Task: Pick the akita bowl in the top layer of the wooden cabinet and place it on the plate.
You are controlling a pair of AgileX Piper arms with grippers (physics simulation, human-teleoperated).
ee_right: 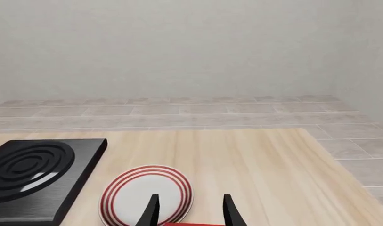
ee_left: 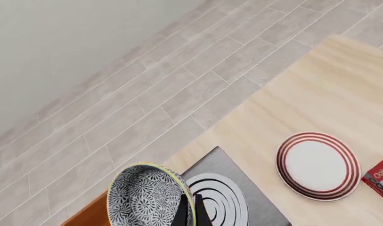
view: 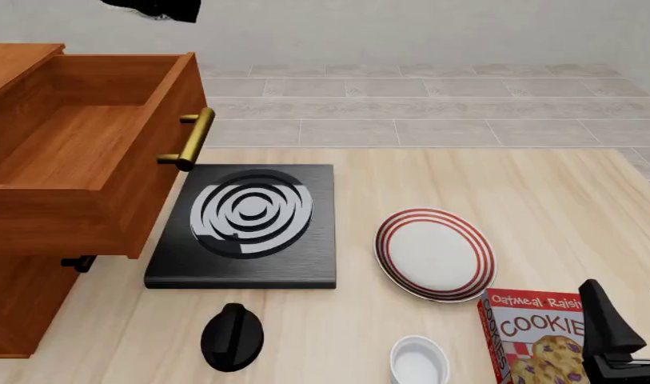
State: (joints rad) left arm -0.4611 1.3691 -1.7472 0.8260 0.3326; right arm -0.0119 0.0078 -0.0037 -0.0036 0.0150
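- Right gripper (ee_right: 190, 210) at table's (view: 538, 192) near-right corner, jaws apart, empty.
- Plate (view: 435, 254) mid-table, right of stove slab (view: 249, 226).
- Top drawer (view: 79, 152) pulled out, looks empty.
- Left gripper (ee_left: 191, 212) high up, fingers pinched on bowl (ee_left: 150, 196) rim, bowl tilted, clear of cabinet (view: 15, 304).

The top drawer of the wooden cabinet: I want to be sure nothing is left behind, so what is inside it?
The open reddish-brown top drawer shows only bare wood floor; its front wall hides the nearest strip. The patterned bowl is in the left gripper.
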